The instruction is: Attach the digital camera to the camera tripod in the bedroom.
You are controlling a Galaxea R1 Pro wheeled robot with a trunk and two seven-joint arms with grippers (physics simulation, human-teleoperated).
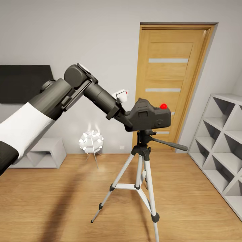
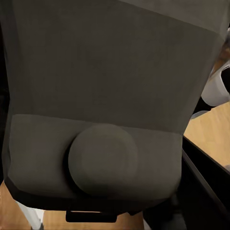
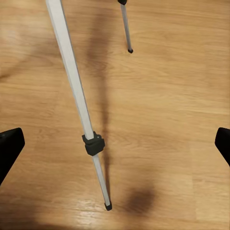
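Note:
The black digital camera, red button on top, sits right over the dark head of the camera tripod; its underside appears to touch the head. My left gripper is shut on the camera's left side. In the left wrist view the camera body is very close, with a round dial facing me. The tripod's silver legs spread on the plank floor, pan handle pointing right. My right gripper is open low above the floor, a tripod leg between its fingertips.
A wooden door stands behind the tripod. Grey cube shelving lines the right wall. A white flower-shaped lamp and a low cabinet stand at the back left, under a dark wall panel.

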